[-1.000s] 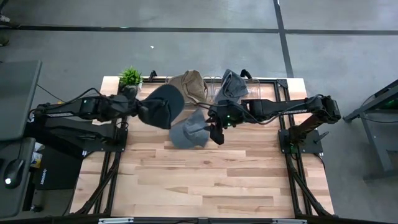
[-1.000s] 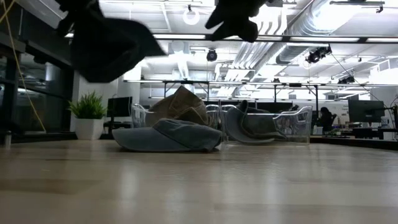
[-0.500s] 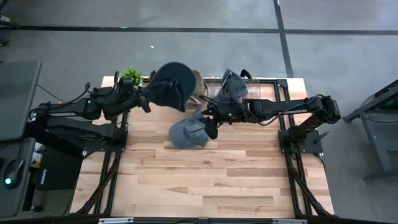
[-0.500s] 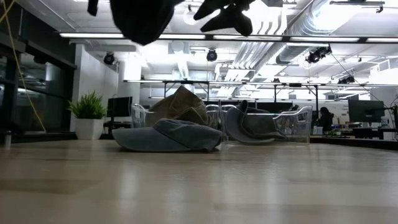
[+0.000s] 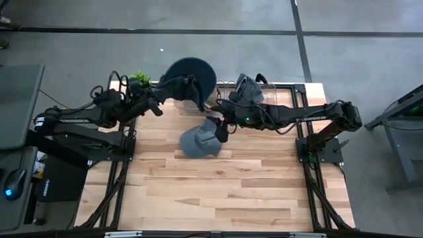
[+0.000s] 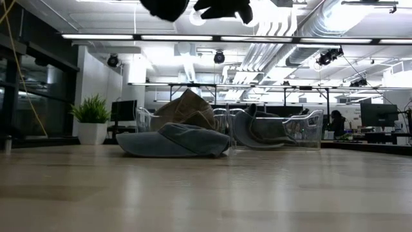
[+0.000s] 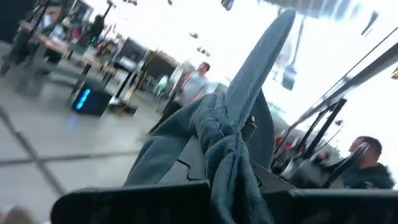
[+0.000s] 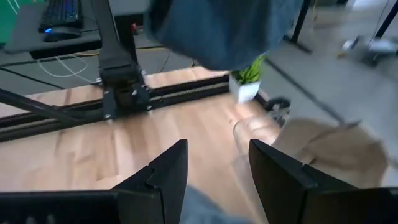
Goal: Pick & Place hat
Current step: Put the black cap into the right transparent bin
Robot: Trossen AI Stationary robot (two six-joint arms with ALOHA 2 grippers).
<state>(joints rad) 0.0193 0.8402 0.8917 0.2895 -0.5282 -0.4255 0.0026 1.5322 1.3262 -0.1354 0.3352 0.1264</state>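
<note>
Carrying step in hand. Left end effector (image 5: 177, 88) clenched on the dark blue hat (image 5: 193, 78), held high over the clear bins (image 5: 228, 89) at the far edge of the bench (image 5: 218, 192). Right end effector (image 5: 221, 131) released, fingers (image 8: 165, 174) spread above the grey hat (image 5: 198, 140) lying on the bench. Next: hard to say from overhead, as is which bin, if either, the dark blue hat is meant for.
</note>
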